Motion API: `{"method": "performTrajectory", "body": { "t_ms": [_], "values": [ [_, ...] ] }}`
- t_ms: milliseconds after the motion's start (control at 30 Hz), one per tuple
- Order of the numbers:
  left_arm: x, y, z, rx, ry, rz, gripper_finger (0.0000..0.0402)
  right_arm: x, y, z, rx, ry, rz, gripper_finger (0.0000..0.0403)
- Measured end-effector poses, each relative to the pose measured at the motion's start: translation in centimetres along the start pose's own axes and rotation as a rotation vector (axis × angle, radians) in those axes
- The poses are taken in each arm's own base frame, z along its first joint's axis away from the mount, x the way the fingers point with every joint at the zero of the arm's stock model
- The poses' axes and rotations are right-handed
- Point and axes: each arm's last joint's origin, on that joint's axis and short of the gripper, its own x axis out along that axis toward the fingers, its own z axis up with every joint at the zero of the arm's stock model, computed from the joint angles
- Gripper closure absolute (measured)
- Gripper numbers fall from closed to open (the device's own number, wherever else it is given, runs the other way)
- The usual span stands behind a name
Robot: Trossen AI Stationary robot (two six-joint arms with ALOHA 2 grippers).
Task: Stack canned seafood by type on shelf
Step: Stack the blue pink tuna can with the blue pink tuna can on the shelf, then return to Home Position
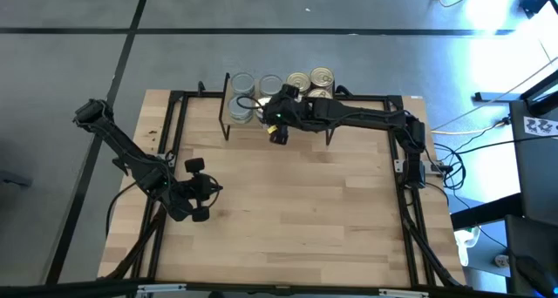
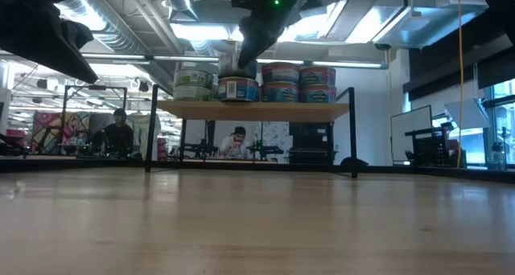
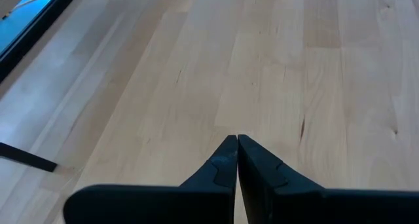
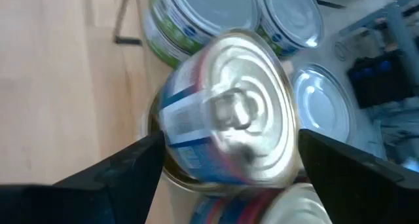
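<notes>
Shelf (image 2: pixel 253 110) at tabletop's (image 1: pixel 296 211) far edge carries cans in rows. Right gripper (image 4: pixel 229 152), fingers wide, grips a pull-ring can (image 4: pixel 226 119) over shelf's middle. Left gripper (image 3: pixel 236 149), fingers shut & empty, near tabletop's left side.

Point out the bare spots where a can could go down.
The tabletop is bare from the shelf to the near edge, apart from the left gripper resting near the left side. Crowded: the cans and right gripper fill the shelf.
</notes>
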Motion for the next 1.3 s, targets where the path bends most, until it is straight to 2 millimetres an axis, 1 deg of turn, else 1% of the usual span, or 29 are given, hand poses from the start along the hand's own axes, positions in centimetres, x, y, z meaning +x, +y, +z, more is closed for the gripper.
{"method": "performTrajectory", "body": {
  "t_ms": [167, 300, 433, 600, 667, 767, 900, 1133, 1200, 1300],
  "values": [
    [0.0, 0.0, 0.0, 0.000, 0.000, 0.000, 0.0393, 0.0, 0.0, -0.3, -0.026, 0.040, -0.028, 0.0059],
    [0.0, 0.0, 0.0, 0.000, 0.000, 0.000, 0.0393, -0.1, -0.1, -0.2, -0.024, 0.035, -0.029, 0.0059],
    [0.0, 0.0, 0.0, 0.000, 0.000, 0.000, 0.0393, -1.6, 0.5, 0.5, -0.045, 0.021, 0.002, 0.0059],
    [0.0, 0.0, 0.0, -0.005, -0.005, -0.002, 0.0393, -4.5, 3.4, 1.0, -0.087, 0.038, 0.087, 0.0059],
    [0.0, 0.0, 0.1, -0.008, -0.011, 0.001, 0.0393, -5.1, 4.6, 0.8, -0.081, 0.068, 0.135, 0.0059],
    [0.0, -0.2, 0.3, -0.019, -0.028, -0.007, 0.0393, -5.8, 5.8, 0.3, -0.032, 0.110, 0.223, 0.0059],
    [0.2, -0.2, 0.8, -0.017, -0.057, -0.010, 0.0394, -5.7, 8.2, -0.5, 0.015, 0.160, 0.334, 0.0059],
    [0.9, 0.2, 1.9, -0.020, -0.107, 0.009, 0.0399, -5.5, 11.9, -2.7, -0.006, 0.264, 0.394, 0.0062],
    [1.0, 0.2, 2.2, 0.001, -0.122, 0.011, 0.0400, -5.6, 13.0, -3.2, -0.034, 0.278, 0.402, 0.0075],
    [1.1, 0.3, 2.5, 0.024, -0.138, 0.013, 0.0400, -5.8, 14.5, -4.4, -0.057, 0.291, 0.410, 0.0117]
  ]
}}
